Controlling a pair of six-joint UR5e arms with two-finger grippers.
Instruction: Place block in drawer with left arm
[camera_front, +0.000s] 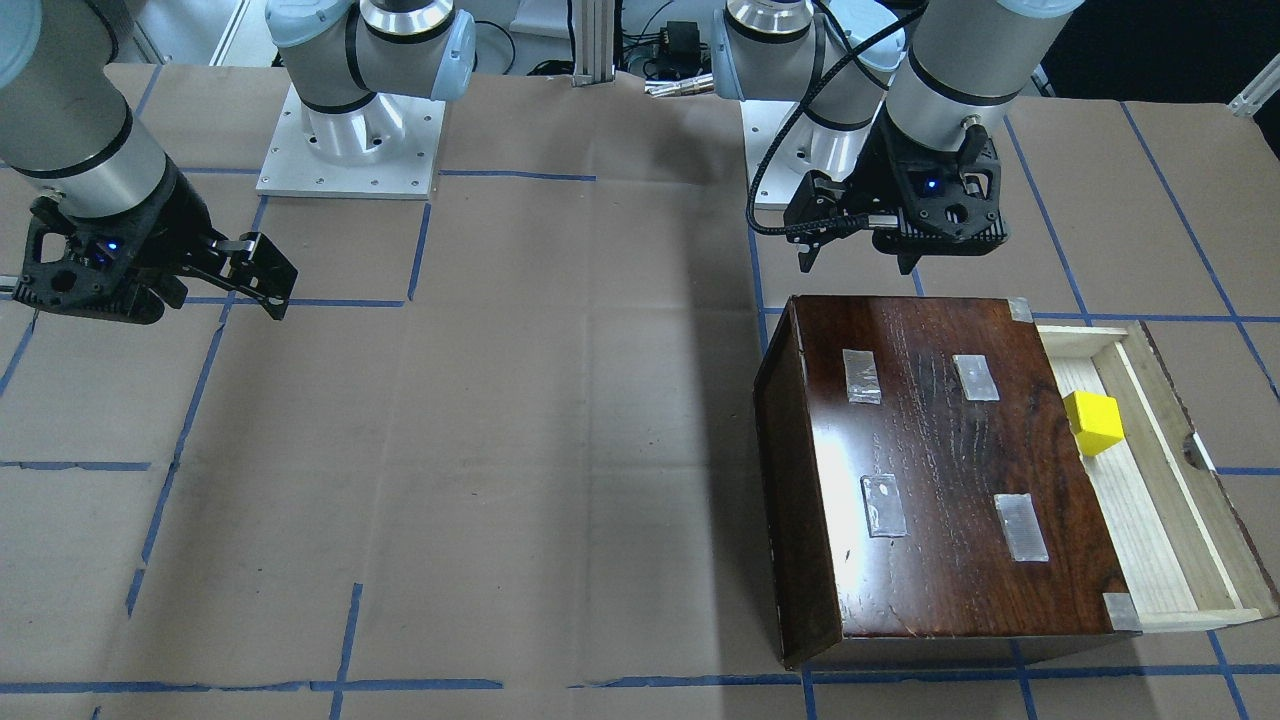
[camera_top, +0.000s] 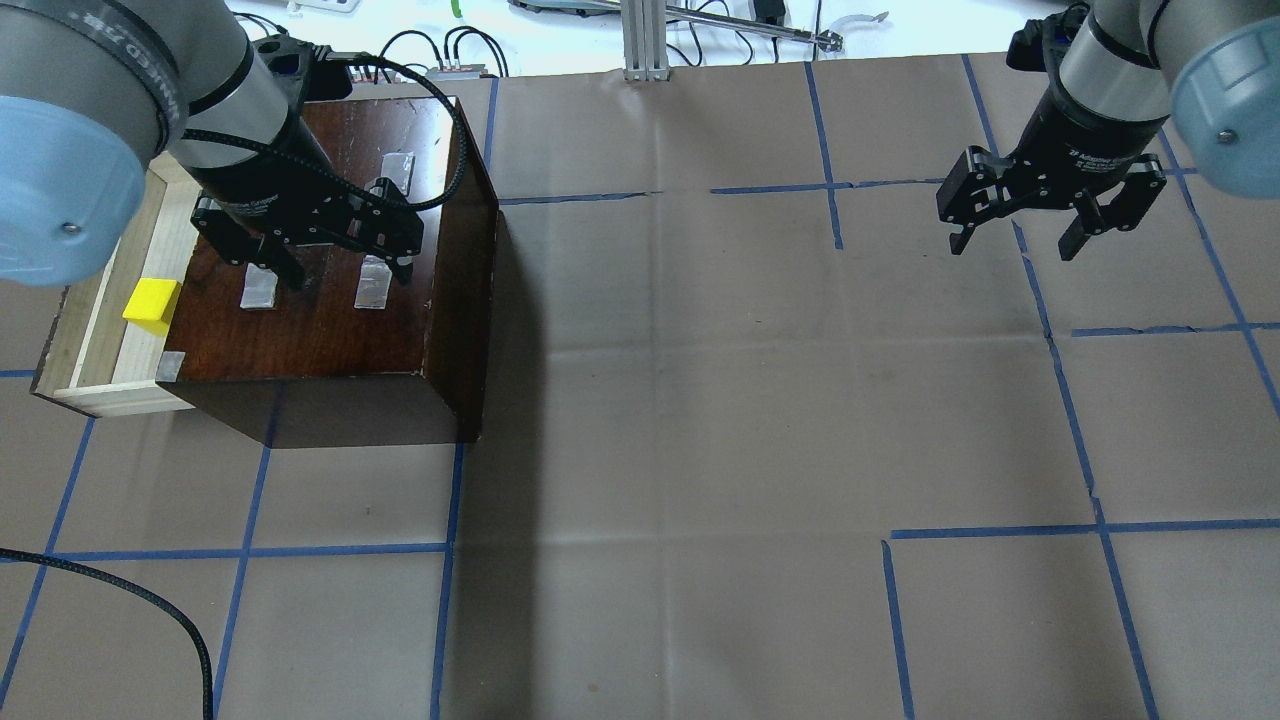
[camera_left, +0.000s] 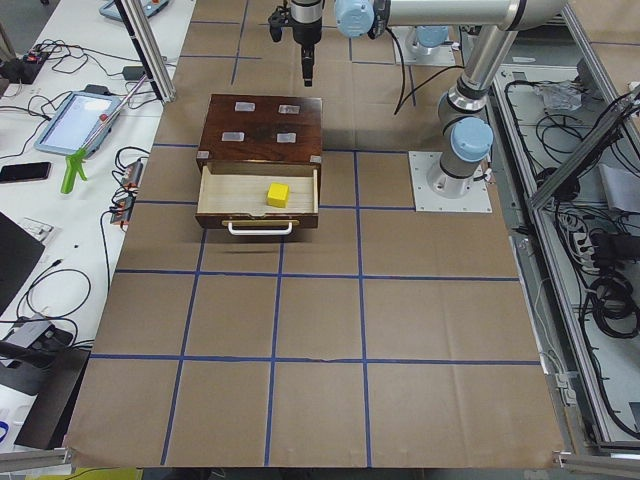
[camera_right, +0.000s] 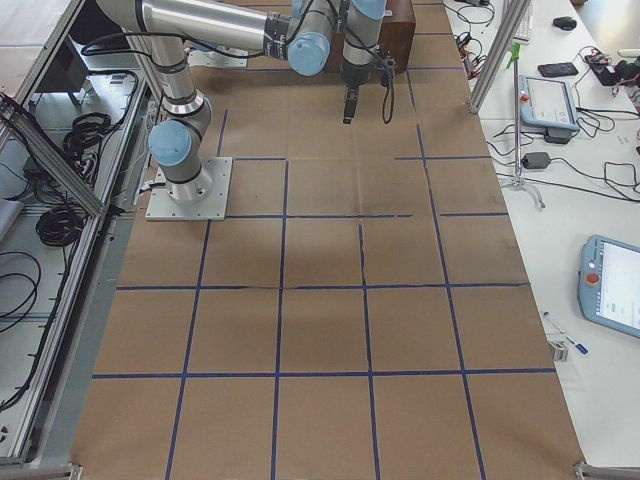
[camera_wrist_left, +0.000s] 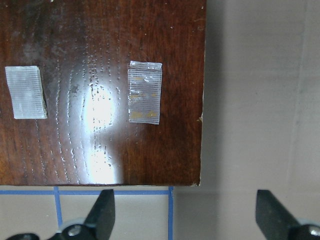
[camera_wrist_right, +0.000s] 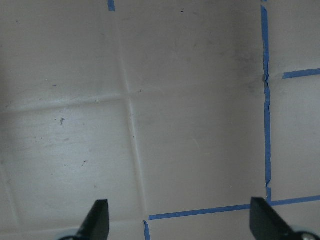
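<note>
The yellow block (camera_front: 1093, 422) lies in the pulled-out pale wood drawer (camera_front: 1125, 525) of the dark-brown box (camera_front: 940, 470). It also shows in the overhead view (camera_top: 152, 303) and the exterior left view (camera_left: 278, 194). My left gripper (camera_top: 350, 278) is open and empty. It hangs above the box top (camera_wrist_left: 100, 100), near the box's robot-side edge and away from the drawer. My right gripper (camera_top: 1012, 248) is open and empty above bare table, far from the box.
Brown paper with blue tape lines (camera_top: 830, 187) covers the table. The box top carries several tape patches (camera_front: 862, 376). A loose black cable (camera_top: 150, 600) lies at the near left of the overhead view. The arm bases (camera_front: 350, 140) stand at the robot's edge.
</note>
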